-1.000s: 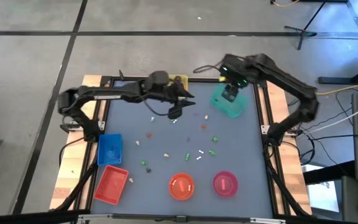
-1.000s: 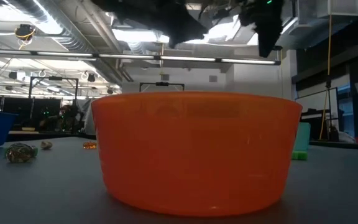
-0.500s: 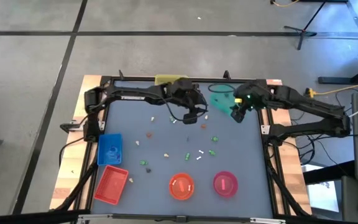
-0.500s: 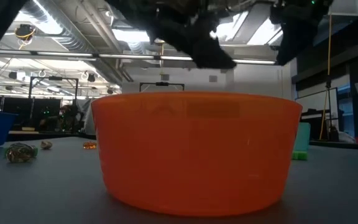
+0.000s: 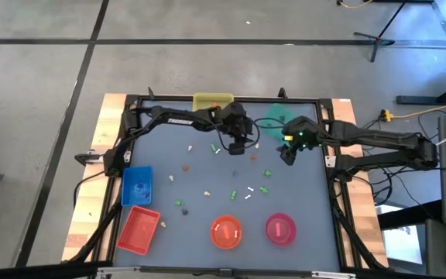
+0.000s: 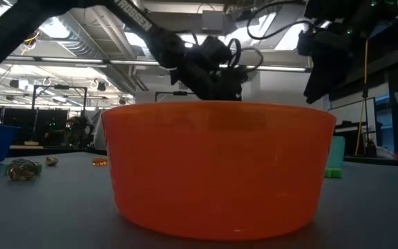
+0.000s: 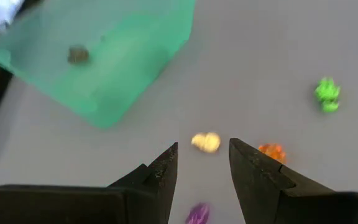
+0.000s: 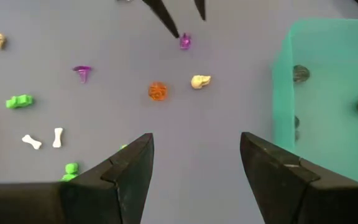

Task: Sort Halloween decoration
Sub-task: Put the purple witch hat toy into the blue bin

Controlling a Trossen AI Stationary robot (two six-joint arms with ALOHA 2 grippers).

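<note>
Your worktop is a flat, matte grey sheet.

- Halloween decoration: tiny moulded trinkets, mostly strewn around the worktop's centre. You can make out a cream skull, a ribbed orange ball and white bones.
- Green tray: translucent plastic, at 1 o'clock, cut off in both wrist views; the small dark lumps inside are hard to identify.
- Left pincer: spread, empty, just above the skull.
- Right pincer: spread wide, empty, beside the tray.
- Orange bowl: smooth plastic, blocking the middle of your low view.

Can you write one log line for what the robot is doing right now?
left hand: open, over small beige skull trinket | right hand: open, empty, beside teal plastic tray
</note>
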